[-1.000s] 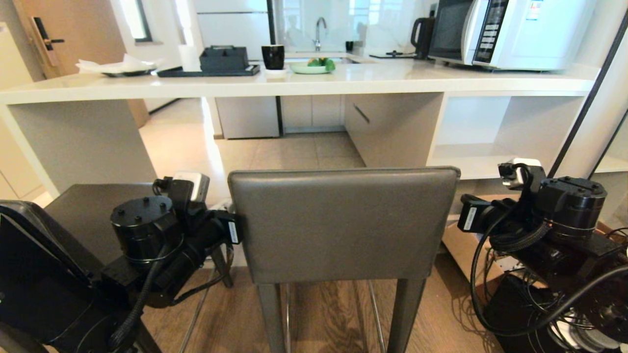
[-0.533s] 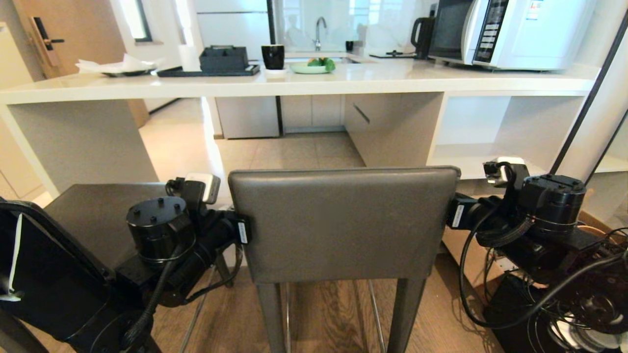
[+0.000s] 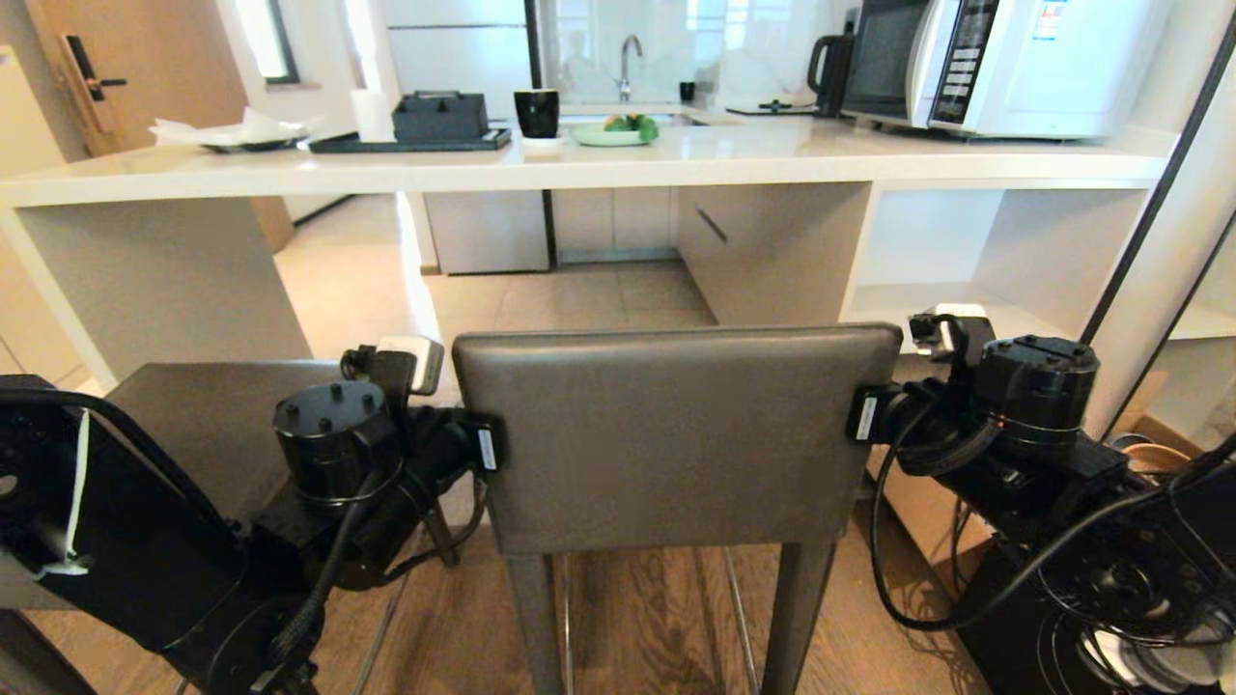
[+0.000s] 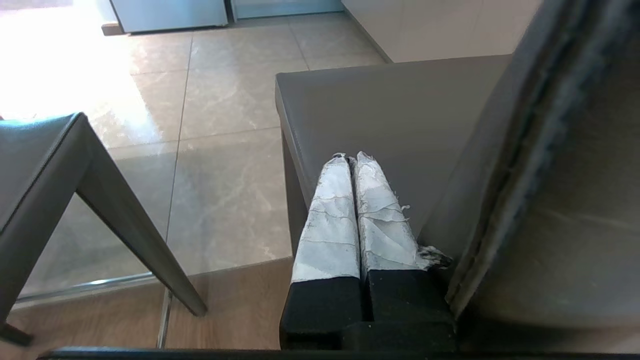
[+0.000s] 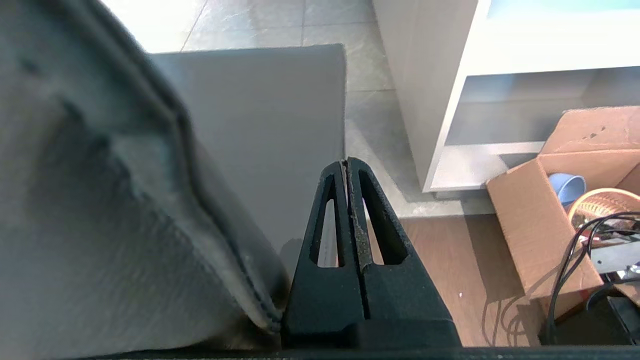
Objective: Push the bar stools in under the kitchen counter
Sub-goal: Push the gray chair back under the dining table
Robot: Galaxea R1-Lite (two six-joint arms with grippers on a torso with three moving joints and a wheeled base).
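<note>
You have both grippers pressed against the sides of the low rectangular backrest of the dark grey-brown leather bar stool that stands in front of you. The left gripper has its white-wrapped fingers clenched together on nothing, lying along the left edge of the backrest over the seat. The right gripper is also clenched, empty, beside the right edge. So you squeeze the stool only between two arms, and nothing is really grasped.

The stool is on the wooden floor, apart from the long white glossy stone kitchen counter, with the opening under the slab ahead of it. The second, identical stool stands just beside it on your left.

From here I think these things can go wrong:
- A finger can slide off the smooth leather if one arm pushes harder, and then the stool turns.
- A push this high can tip the tall stool forward if its legs catch where wood meets tile.
- The left arm passes close to the second stool and can drag it.
- The brown cardboard box on the right can catch your right arm cables.
</note>
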